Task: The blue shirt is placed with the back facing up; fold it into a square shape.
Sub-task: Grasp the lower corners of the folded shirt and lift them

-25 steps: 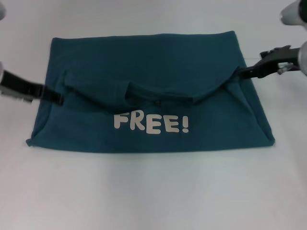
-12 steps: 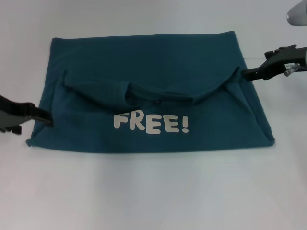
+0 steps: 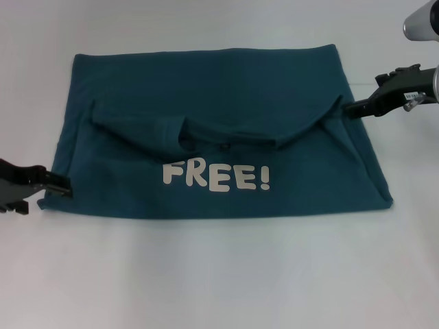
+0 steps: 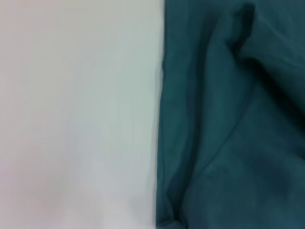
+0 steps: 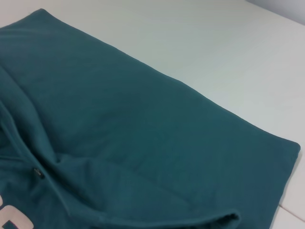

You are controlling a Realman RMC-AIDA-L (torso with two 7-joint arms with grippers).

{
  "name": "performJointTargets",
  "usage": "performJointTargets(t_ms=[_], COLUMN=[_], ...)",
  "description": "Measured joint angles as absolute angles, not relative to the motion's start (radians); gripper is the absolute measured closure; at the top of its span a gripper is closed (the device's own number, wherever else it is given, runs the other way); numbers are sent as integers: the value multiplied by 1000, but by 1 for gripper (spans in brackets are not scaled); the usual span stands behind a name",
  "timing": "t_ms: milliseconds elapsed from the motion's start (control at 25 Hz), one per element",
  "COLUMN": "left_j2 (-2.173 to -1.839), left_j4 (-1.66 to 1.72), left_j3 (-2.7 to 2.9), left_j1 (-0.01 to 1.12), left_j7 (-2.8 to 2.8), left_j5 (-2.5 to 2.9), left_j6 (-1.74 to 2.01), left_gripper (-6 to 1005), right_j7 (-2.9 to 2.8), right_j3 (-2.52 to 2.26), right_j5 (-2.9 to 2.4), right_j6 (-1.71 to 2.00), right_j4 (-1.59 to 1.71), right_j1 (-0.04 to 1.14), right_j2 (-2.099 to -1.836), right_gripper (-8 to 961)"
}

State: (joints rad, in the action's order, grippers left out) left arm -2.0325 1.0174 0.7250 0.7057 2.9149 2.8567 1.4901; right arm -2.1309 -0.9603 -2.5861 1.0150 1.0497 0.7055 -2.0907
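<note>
The blue shirt [image 3: 206, 103] lies flat on the white table, folded into a wide rectangle. Its upper part is folded down over the lower part, and pale "FREE!" lettering [image 3: 216, 177] faces up below that curved, rumpled fold. My left gripper [image 3: 63, 184] is low at the shirt's near left corner, with its tip touching the cloth edge. My right gripper [image 3: 348, 107] is at the shirt's right edge, where the fold ends. The left wrist view shows the shirt's [image 4: 228, 129] straight side edge against bare table. The right wrist view shows the shirt's [image 5: 133, 124] smooth back panel and a corner.
The white table [image 3: 219, 274] extends around the shirt on every side. Only the two arms and the shirt are on it.
My left gripper has left the fold's left end and moved toward me along the shirt's left edge to its near corner. The right gripper has stayed at the fold's right end. The shirt has not moved.
</note>
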Motion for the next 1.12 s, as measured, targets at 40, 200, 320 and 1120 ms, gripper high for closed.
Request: performJointTargets(t_ms=[40,200,320,1120], left_j2=[-2033,-2031,-2030,-2031], left_j4=[1006,953,933,827], left_j3=[721,711,710,714], left_j1=[705,706,711,744], left_j7=[2915,2918,2921,2936], left_j5=[2857,2856,2856,2851], left_j6=[1484,1430,1410,1313], left_gripper=[92,92,92,128], right_j7=[-2131,-2130,-2130,-2139], right_j3=[-962,-967,-973,-1002], right_j5=[-2586,-2586,-2586,-2586], right_j6=[1015,1016,1016,1016], right_j4=[1051,1054,1055,1060], right_j1=[704,697,694,675], right_j2=[-2091,-2091,-2091,-2091], right_gripper=[25,24,24,27])
